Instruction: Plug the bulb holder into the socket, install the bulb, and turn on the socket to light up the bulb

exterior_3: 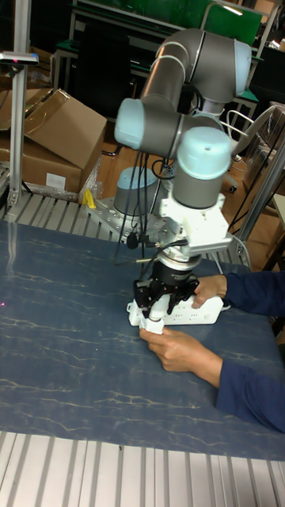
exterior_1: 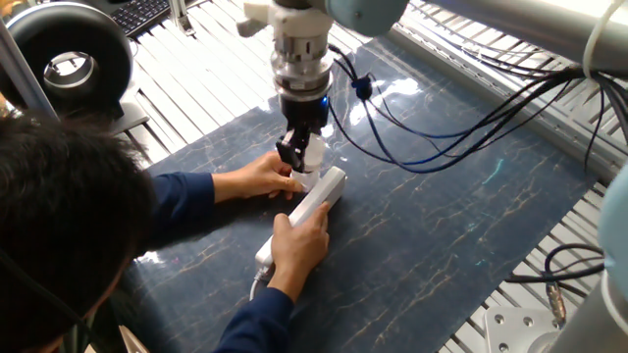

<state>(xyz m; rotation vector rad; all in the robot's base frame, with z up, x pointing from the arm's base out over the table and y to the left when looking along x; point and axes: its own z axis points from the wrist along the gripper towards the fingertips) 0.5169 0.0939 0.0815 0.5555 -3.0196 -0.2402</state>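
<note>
Socket point(exterior_1: 312, 204): a long white rectangular plastic strip lying on the dark blue marbled mat point(exterior_1: 451, 226), directly beneath the gripper point(exterior_1: 301, 160), steadied by one bare hand while the other holds the bulb holder. The gripper's black fingers pinch a small white cylindrical piece point(exterior_3: 155, 315), apparently the bulb, above the strip's end. Open mat lies beyond the gripper.

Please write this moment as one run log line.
claw: shut on bulb | over socket end | person's hand steadies socket

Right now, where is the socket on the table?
The socket lies on the blue mat near the fixed view's centre, under the gripper, steadied by a person's hand.
</note>
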